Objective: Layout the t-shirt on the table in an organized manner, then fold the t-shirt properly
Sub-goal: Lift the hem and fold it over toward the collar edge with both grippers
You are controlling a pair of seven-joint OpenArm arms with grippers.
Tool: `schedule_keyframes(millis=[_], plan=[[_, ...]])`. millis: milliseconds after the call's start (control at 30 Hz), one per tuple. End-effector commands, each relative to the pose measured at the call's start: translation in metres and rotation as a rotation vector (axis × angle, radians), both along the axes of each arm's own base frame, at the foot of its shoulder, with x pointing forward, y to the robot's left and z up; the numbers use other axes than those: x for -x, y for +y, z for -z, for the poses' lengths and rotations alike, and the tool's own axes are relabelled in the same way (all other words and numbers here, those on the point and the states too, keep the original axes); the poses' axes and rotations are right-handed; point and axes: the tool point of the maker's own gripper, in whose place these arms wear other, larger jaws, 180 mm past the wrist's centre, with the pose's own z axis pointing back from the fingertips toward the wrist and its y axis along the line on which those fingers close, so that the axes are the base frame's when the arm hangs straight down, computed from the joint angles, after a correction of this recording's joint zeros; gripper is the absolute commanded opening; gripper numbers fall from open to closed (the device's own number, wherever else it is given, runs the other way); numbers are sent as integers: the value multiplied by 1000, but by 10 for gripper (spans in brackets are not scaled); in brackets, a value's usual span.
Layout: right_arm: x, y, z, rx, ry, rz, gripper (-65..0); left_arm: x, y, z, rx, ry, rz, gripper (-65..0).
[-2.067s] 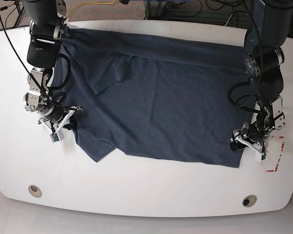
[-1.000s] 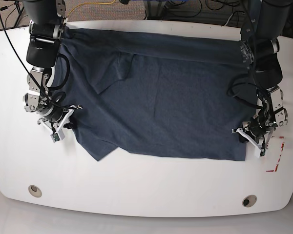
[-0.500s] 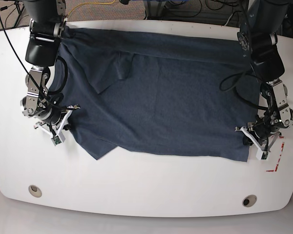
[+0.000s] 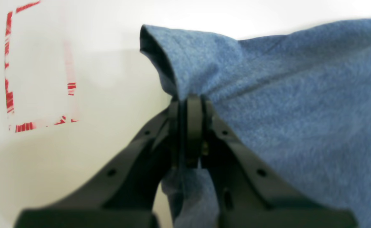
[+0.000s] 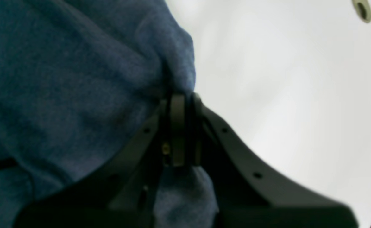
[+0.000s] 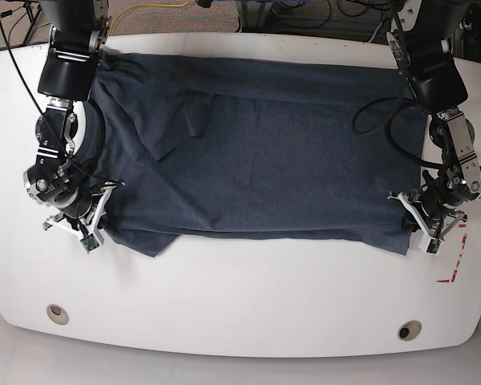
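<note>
text: none readable | sign: red-and-white marking [image 4: 40, 68] on table [image 6: 240, 313], no characters

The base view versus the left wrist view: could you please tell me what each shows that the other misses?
Only the base view shows the whole spread t-shirt, both arms and the right claw. Only the left wrist view shows the left claw pinching a raised fold of cloth. Both show the shirt, the white table and its red marking.

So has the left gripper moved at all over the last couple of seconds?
Yes. In the base view the left gripper, shut on the t-shirt, has lifted up from the table, pulling the hem along.
</note>
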Motion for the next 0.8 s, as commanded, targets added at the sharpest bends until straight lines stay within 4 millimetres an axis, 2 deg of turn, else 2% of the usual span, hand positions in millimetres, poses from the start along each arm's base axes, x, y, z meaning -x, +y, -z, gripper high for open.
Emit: schedule_keyframes(millis=[0,267,467,767], plan=[[-6,-10,-31,48,-81,-3,-634,-6,7,-23,-22,-70,4,-644],[20,-6,-32,115,-63,-22,-634,12,19,-22,-43,-77,-16,-644],[44,-22,-37,134,-67,34,-634,26,25,-21,-63,-76,-27,-644],[75,-22,-29,170,-30,28,-634,47,22,-20,-111,-74,-7,-642]])
